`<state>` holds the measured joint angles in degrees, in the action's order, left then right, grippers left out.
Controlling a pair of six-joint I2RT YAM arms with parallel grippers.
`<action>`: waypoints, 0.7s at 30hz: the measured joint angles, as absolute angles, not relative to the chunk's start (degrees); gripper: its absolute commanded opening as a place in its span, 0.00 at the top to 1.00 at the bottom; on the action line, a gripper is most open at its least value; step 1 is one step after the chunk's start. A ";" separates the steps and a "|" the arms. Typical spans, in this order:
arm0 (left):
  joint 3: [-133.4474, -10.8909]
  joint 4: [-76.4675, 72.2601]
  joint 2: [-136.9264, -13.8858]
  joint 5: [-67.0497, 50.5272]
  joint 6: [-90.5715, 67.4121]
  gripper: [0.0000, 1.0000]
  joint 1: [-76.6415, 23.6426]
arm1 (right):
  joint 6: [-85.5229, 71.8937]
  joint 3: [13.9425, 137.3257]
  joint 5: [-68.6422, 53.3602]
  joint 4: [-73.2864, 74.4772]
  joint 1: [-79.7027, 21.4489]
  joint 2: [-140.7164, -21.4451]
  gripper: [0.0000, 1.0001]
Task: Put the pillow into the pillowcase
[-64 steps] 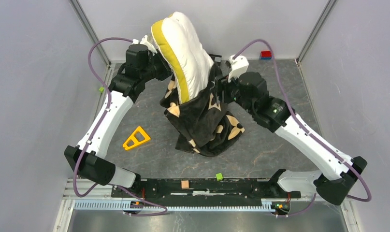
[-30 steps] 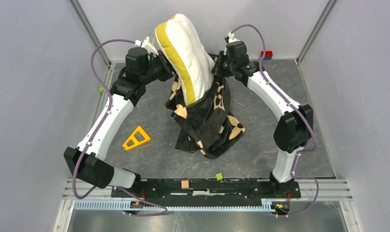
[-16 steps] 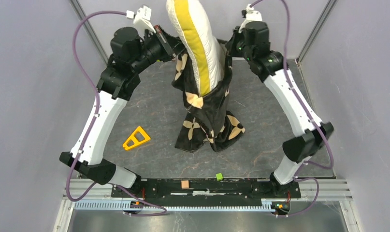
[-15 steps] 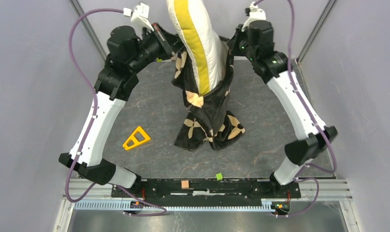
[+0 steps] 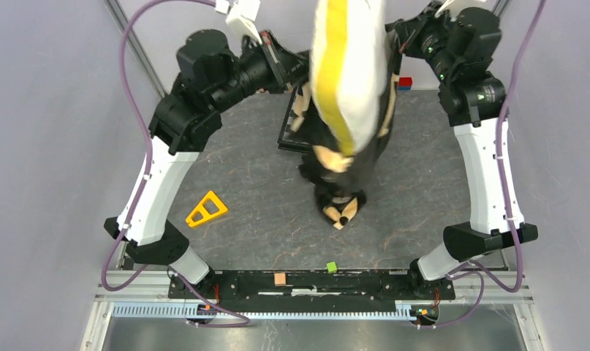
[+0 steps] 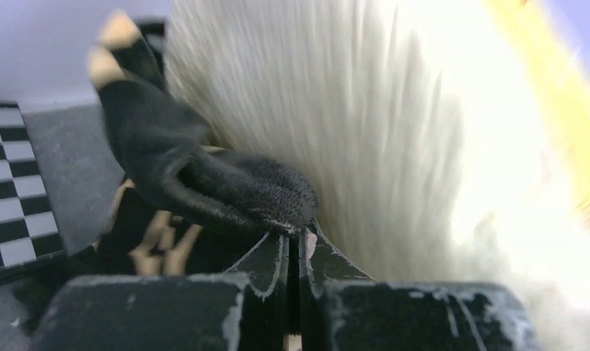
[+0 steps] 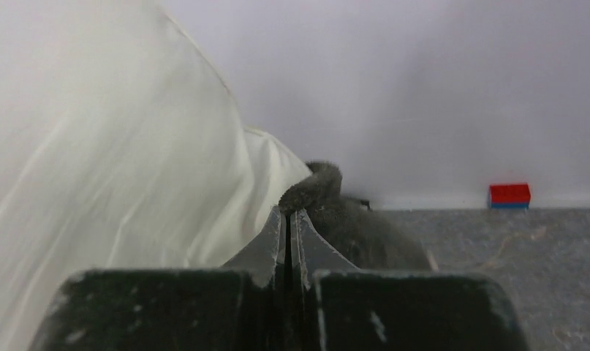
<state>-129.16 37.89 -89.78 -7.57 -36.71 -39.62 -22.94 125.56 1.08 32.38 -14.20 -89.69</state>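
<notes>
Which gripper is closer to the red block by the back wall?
Right. The right gripper pinches the pillowcase edge on the same side of the pillow as the red block; the left gripper pinches the opposite edge, across the pillow from it.

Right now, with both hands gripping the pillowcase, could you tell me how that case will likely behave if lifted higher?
Probably floppy: the pillowcase hangs in limp folds below the pillow, its tail bunched at the bottom. Likely grippy, not slippery: its plush edge sits pinched in the shut left hand and right hand. It should sag under the pillow's weight.
</notes>
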 measured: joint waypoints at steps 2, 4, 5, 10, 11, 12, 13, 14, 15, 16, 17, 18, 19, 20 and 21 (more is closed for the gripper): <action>-136.70 41.93 -92.64 -7.20 -36.21 0.97 -39.48 | -23.42 121.91 0.89 31.22 -13.89 -89.41 1.00; -143.22 42.11 -95.31 -7.27 -36.58 0.97 -36.91 | -23.55 115.96 0.86 29.91 -16.23 -87.79 1.00; -144.90 41.58 -96.05 -7.44 -37.12 0.97 -35.31 | -23.59 112.90 0.84 29.47 -17.69 -86.91 1.00; -139.39 39.46 -95.61 -7.49 -38.28 0.97 -36.05 | -22.17 120.20 0.84 35.22 -16.88 -88.31 1.00; -134.47 37.91 -94.35 -7.25 -38.26 0.97 -38.54 | -22.39 122.52 -0.30 35.40 -14.90 -88.75 1.00; -131.39 37.56 -93.78 -7.29 -38.24 0.97 -41.06 | -23.03 124.16 -2.00 35.24 -12.10 -88.79 1.00; -129.93 37.63 -93.73 -7.60 -38.19 0.97 -43.11 | -23.73 124.60 -3.27 35.09 -9.63 -88.36 1.00; -129.45 38.22 -94.21 -7.99 -38.06 0.97 -45.30 | -24.23 124.57 -4.16 35.18 -7.97 -87.90 1.00; -130.41 39.66 -95.20 -8.16 -37.69 0.98 -46.98 | -24.75 124.09 -5.06 34.92 -6.90 -87.53 1.00; -132.70 41.45 -96.60 -8.67 -37.17 0.97 -48.14 | -25.26 122.83 -5.48 34.28 -6.52 -87.05 1.00; -135.85 42.83 -98.08 -9.32 -37.01 0.97 -48.12 | -25.23 121.36 -5.26 33.58 -6.87 -86.61 1.00; -138.56 43.55 -99.22 -10.37 -37.28 0.97 -46.78 | -25.17 119.79 -4.60 32.84 -7.99 -86.17 1.00; -140.62 43.68 -99.94 -12.01 -38.06 0.97 -44.10 | -24.88 117.30 -3.62 31.31 -10.17 -85.45 1.00; -141.78 43.81 -100.31 -13.15 -38.87 0.97 -40.62 | -24.60 115.79 -3.14 30.52 -11.88 -84.99 1.00; -142.26 44.07 -100.51 -13.69 -39.48 0.97 -37.74 | -24.27 114.67 -2.85 30.00 -13.65 -84.66 1.00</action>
